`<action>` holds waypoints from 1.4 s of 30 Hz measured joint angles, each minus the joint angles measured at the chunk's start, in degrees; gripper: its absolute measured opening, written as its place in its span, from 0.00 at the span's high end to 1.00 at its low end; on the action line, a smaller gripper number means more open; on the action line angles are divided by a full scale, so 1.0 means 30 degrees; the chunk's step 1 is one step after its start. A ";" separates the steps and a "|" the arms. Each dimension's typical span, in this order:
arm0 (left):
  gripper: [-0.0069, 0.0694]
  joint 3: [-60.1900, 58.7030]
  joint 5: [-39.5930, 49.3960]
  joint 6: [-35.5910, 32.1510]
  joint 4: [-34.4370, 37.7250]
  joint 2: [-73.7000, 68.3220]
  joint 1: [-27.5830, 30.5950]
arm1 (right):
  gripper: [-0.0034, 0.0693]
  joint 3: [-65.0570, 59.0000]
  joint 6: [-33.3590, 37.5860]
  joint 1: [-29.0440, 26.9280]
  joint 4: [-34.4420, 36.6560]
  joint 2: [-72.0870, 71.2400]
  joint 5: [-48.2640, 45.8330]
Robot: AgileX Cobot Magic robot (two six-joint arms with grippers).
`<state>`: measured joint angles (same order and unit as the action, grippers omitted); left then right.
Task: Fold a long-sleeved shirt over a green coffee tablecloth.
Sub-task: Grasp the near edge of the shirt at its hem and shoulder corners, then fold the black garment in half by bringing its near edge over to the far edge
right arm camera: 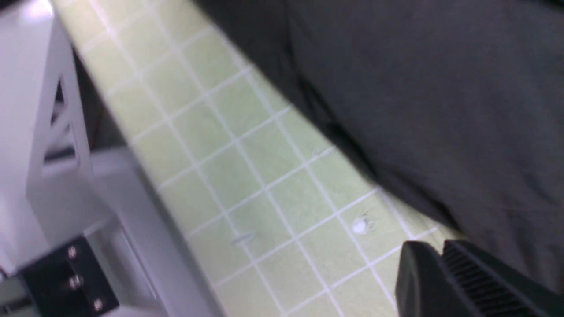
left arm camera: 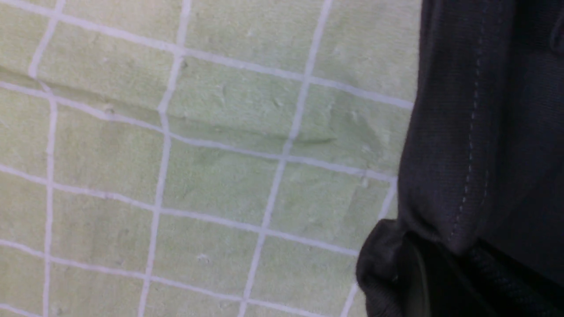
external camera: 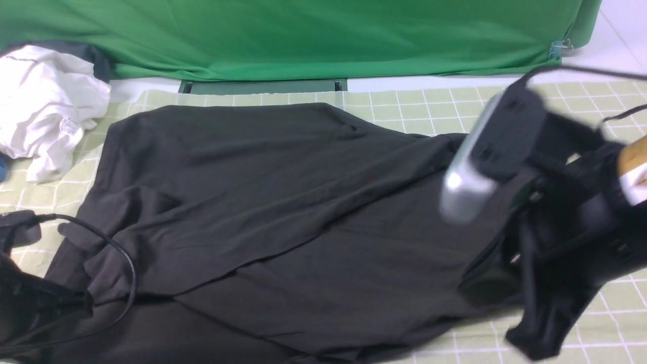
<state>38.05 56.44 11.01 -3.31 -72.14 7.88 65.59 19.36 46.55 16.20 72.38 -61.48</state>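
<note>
The long-sleeved shirt [external camera: 283, 202] lies spread on the green coffee tablecloth [external camera: 414, 106], its long axis running from the cloth's left edge toward its right, with 1 layer lapped diagonally over the body. At the near-left corner, the left gripper [external camera: 35, 306] is clenched on a stitched edge of the shirt, the fabric bunched against it. Toward the near-right corner, the right gripper [external camera: 538, 328] hangs blurred over the shirt's other end. Both fingers show in its wrist view, just beside the dark fabric, and whether it grips or has let go cannot be told. With 1 arm at each end, the coming fold likely runs along that long axis. A crumpled white garment [external camera: 45, 101] sits at the far-left corner.
</note>
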 joint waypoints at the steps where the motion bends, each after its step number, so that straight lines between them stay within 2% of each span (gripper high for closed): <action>1: 0.88 0.0000 0.0335 -0.0190 0.0020 0.0521 0.0000 | 0.80 0.0000 0.0081 0.0682 -0.0341 0.0584 0.0023; 3: 0.88 0.0000 0.0713 -0.0285 0.0020 0.1260 0.0000 | 0.74 0.0000 0.0081 0.1480 -0.0937 0.1540 0.0104; 5: 0.88 0.0000 0.0896 -0.0306 0.0133 0.1997 0.0000 | 0.57 0.0000 -0.0527 0.2658 -0.2348 0.3354 0.0374; 6: 0.88 0.0000 0.0898 -0.0306 0.0153 0.2042 0.0000 | 0.56 0.0000 -0.0583 0.2709 -0.2585 0.3634 0.0421; 9: 0.88 0.0000 0.1130 -0.0322 0.0194 0.2727 0.0000 | 0.37 0.0000 -0.1073 0.3002 -0.4012 0.5710 0.1028; 13: 0.88 0.0000 0.1174 -0.0343 0.0229 0.3252 0.0000 | 0.23 0.0000 -0.1284 0.3012 -0.4778 0.7566 0.2244; 15: 0.88 -0.0144 0.1185 -0.0381 0.0429 0.3380 0.0000 | 0.19 0.0000 -0.1369 0.3050 -0.5544 0.8748 0.3031; 24: 0.88 -0.0542 0.1128 -0.0862 0.1103 0.3380 0.0000 | 0.19 0.0013 -0.1748 0.3073 -0.7126 1.1042 0.4787; 26: 0.88 -0.0542 0.1128 -0.0905 0.1103 0.3380 0.0000 | 0.21 0.0013 -0.1748 0.3073 -0.7238 1.1539 0.4869; 28: 0.88 -0.0542 0.1242 -0.0949 0.1205 0.3380 0.0000 | 0.33 0.0013 -0.1788 0.3073 -0.7242 1.1833 0.4796; 33: 0.88 -0.0542 0.1940 -0.1125 0.1644 0.3399 0.0000 | 0.84 0.0013 -0.2384 0.3104 -0.7328 1.1795 0.4640; 36: 0.88 -0.0542 0.2697 -0.1253 0.1729 0.3493 0.0000 | 0.91 0.0013 -0.3036 0.3117 -0.7374 1.1441 0.4020; 42: 0.88 -0.0554 0.3954 -0.1304 0.2081 0.4605 0.0000 | 0.91 -0.1230 -0.3853 0.3139 -0.5974 0.8912 0.3088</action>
<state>36.39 68.31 7.10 2.93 -58.32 7.88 61.90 7.80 55.96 -1.72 99.11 -52.21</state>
